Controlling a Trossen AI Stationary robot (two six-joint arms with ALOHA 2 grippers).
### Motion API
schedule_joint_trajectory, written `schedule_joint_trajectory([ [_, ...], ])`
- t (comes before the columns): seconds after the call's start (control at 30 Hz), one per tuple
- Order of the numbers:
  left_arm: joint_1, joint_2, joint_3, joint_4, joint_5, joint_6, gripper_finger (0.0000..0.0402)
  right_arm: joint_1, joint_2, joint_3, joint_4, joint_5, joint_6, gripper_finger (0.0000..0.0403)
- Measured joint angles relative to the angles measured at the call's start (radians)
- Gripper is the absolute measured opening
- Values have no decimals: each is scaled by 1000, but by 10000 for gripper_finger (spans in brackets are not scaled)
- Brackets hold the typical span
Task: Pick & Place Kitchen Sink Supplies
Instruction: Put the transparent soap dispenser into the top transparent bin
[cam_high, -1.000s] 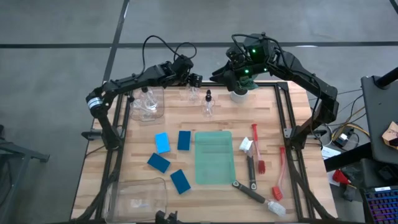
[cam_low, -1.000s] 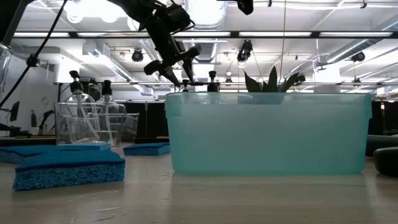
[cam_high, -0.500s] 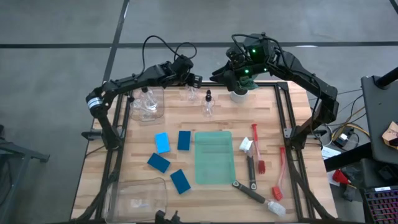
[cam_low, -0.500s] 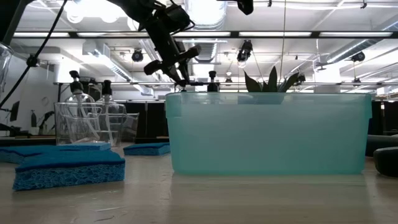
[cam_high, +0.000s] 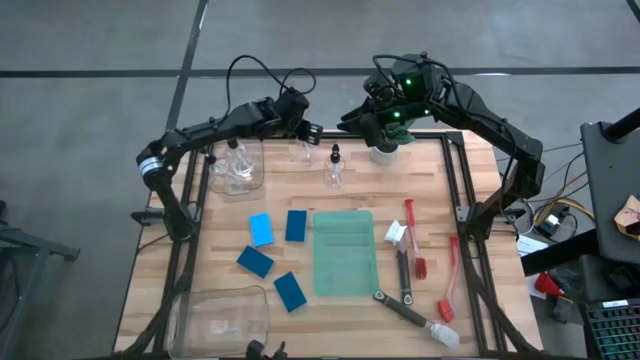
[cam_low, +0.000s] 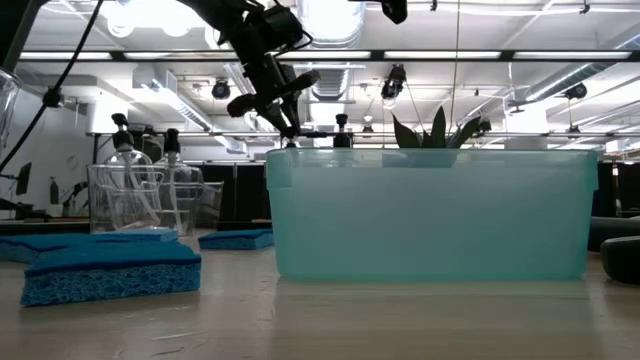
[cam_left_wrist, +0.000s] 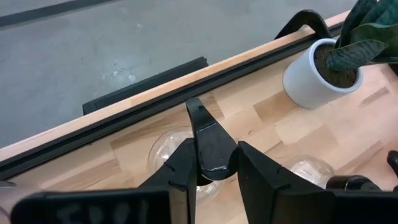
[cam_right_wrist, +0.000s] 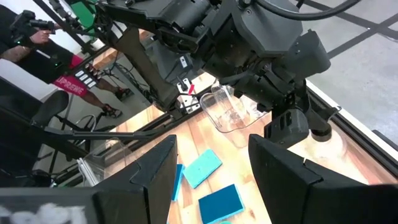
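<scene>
Black top of a clear bottle (cam_left_wrist: 211, 149) sits clamped between the left pincer (cam_left_wrist: 214, 167) fingers, at the surface's (cam_high: 330, 205) far edge. Second bottle (cam_high: 336, 166) just beside. Right pincer (cam_right_wrist: 211, 168) spread, hovering near the plant (cam_high: 384, 148).

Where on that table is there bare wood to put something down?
Bare wood lies between the bottles at the far edge and the blue sponges, and in the far right corner past the potted plant. It is crowded around the green bin and the brushes.
</scene>
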Motion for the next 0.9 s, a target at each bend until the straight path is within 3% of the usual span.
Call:
schedule_joint_trajectory([
  [0.3,4,-33,0,-4,-4,-1,101,0,0,-2,1,0,0,194],
  [0.5,4,-65,0,-27,-8,1,81,0,0,-4,1,0,0,194],
  [0.9,13,-184,0,-82,-11,-6,87,0,0,-4,2,1,0,194],
])
